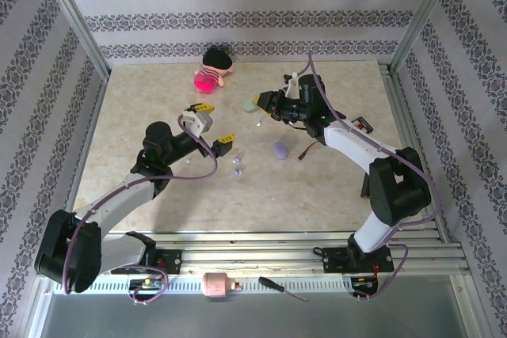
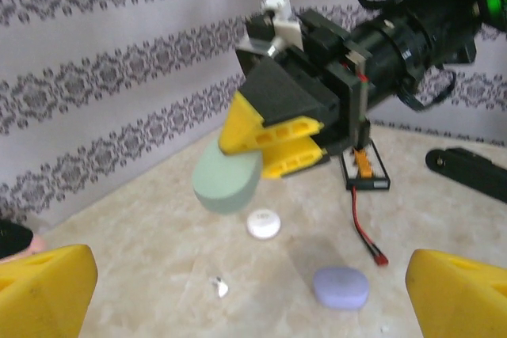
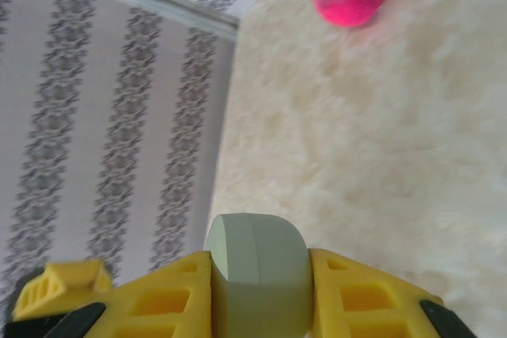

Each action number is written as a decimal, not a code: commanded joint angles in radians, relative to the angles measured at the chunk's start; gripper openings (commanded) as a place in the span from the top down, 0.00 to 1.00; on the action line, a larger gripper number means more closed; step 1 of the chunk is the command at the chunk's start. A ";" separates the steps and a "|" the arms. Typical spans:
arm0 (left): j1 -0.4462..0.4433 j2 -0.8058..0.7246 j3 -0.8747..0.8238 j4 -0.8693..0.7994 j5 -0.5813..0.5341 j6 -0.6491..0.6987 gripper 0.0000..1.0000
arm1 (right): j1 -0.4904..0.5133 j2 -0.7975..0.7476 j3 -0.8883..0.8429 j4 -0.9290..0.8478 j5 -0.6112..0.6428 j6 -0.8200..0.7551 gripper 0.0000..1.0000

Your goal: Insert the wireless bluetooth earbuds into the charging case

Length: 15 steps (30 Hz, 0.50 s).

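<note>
Centre-left of the overhead frame, my left jaws gape wide and empty above the bench [image 1: 158, 85]. Just right of them, tiny lavender earbuds [image 1: 235, 172] lie loose on it. Upper centre, my right jaws clamp the mint charging case [image 1: 252, 105].

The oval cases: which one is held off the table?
The mint-green case, clamped in the air between the right gripper's yellow fingers; the lavender case lies loose on the table.
</note>
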 commanded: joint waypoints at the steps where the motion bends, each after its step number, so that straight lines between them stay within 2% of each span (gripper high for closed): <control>1: -0.030 -0.006 -0.024 -0.108 -0.035 0.053 0.01 | -0.023 0.086 0.067 -0.105 0.108 -0.150 0.75; 9: -0.099 0.048 -0.061 -0.048 -0.076 0.016 0.01 | -0.046 0.370 0.273 -0.180 0.192 -0.240 0.75; 15: -0.143 0.075 -0.097 0.014 -0.110 -0.023 0.01 | -0.073 0.505 0.395 -0.211 0.214 -0.253 0.75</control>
